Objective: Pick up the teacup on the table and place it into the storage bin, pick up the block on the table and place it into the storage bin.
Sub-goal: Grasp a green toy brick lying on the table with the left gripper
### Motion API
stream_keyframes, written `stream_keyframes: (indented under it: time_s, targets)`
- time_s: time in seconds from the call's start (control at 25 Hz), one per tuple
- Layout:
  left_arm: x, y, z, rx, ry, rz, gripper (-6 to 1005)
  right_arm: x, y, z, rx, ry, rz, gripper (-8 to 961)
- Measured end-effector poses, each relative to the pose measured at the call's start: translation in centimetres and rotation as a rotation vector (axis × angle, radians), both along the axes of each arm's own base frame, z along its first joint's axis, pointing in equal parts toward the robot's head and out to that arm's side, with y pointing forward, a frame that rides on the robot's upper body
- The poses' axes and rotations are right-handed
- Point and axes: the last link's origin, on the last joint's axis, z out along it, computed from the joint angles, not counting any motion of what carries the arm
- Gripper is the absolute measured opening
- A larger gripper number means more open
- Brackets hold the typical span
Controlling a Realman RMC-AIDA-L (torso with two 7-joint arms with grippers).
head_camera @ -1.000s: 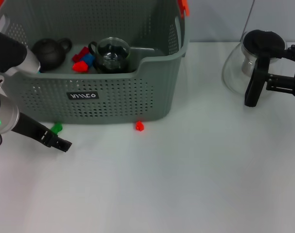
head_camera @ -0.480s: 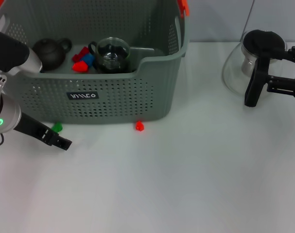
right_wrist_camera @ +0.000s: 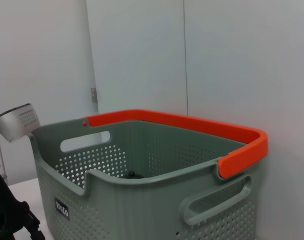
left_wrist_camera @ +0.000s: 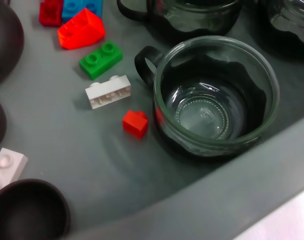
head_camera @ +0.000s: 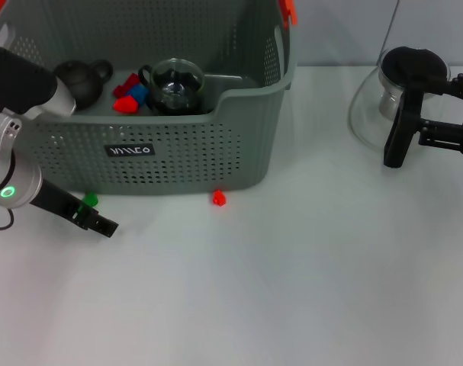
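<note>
**Head view.**
- Left arm (head_camera: pixel 8 181) at the left edge: silver joint with a green light. Black upper section reaching over the near-left corner of the storage bin (head_camera: pixel 239 145).
- Thin black part (head_camera: pixel 94 219) low on the table, just beside a green block (head_camera: pixel 89 200) and partly covering it.
- This thin black part is the left gripper; grip state impossible to tell.
- Right gripper (head_camera: pixel 426 131) at the right edge, level, pointing toward frame left. Prongs spread apart, nothing seen between them. Tips against the black handle of a glass jug (head_camera: pixel 368 107); contact uncertain.
- Bin in the upper left. Inside it: glass teacup (head_camera: pixel 176 85), dark teapot (head_camera: pixel 80 81), cluster of red and blue blocks (head_camera: pixel 128 93).
- Red block (head_camera: pixel 219 198) on the table, just in front of the bin's front wall.

**Left wrist view.**
- Bin floor seen close. Teacup upright at centre right, empty, handle toward the upper left.
- Beside it: small red cube (left_wrist_camera: pixel 135 123), white brick (left_wrist_camera: pixel 107 91), green brick (left_wrist_camera: pixel 100 59), red wedge (left_wrist_camera: pixel 81 31).
- Blue brick (left_wrist_camera: pixel 81 6) cut off at the top edge.
- Dark cup (left_wrist_camera: pixel 29 210) cut off at the lower left.
- No part of the gripper visible.

**Right wrist view.**
- Bin from the side, orange-red handle (right_wrist_camera: pixel 192 125) across its rim.
- Contents almost wholly hidden by the walls.
- Black shape (right_wrist_camera: pixel 11 220) at the lower left, cut off, unidentifiable.
</note>
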Motion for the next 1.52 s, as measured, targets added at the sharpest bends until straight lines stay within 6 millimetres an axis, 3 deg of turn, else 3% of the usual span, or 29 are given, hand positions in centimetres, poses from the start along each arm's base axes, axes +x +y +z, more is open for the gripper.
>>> stream_keyframes:
  time_s: [0.28, 0.72, 0.92, 1.16, 1.24, 1.52]
  targets:
    - [0.1, 0.2, 0.0, -0.002, 0.002, -0.001, 928, 0.1, -0.1, 0.0, 0.000, 0.000, -0.002, 915]
    - [-0.1, 0.6, -0.3, 0.008, 0.022, 0.004, 740, 0.0, 0.0, 0.0, 0.000, 0.000, -0.001, 915]
    - [-0.1, 0.9, -0.3, 0.017, 0.024, -0.004, 471, 0.0, 0.0, 0.0, 0.000, 0.000, 0.000, 915]
    - [0.0, 1.1, -0.6, 0.008, 0.021, 0.009, 402, 0.0, 0.0, 0.0, 0.000, 0.000, 0.000, 912]
    - [0.0, 1.1, -0.7, 0.002, 0.022, 0.010, 193, 0.0, 0.0, 0.0, 0.000, 0.000, 0.001, 913]
    - [0.1, 1.2, -0.6, -0.004, 0.023, 0.010, 153, -0.1, 0.0, 0.0, 0.000, 0.000, 0.002, 915]
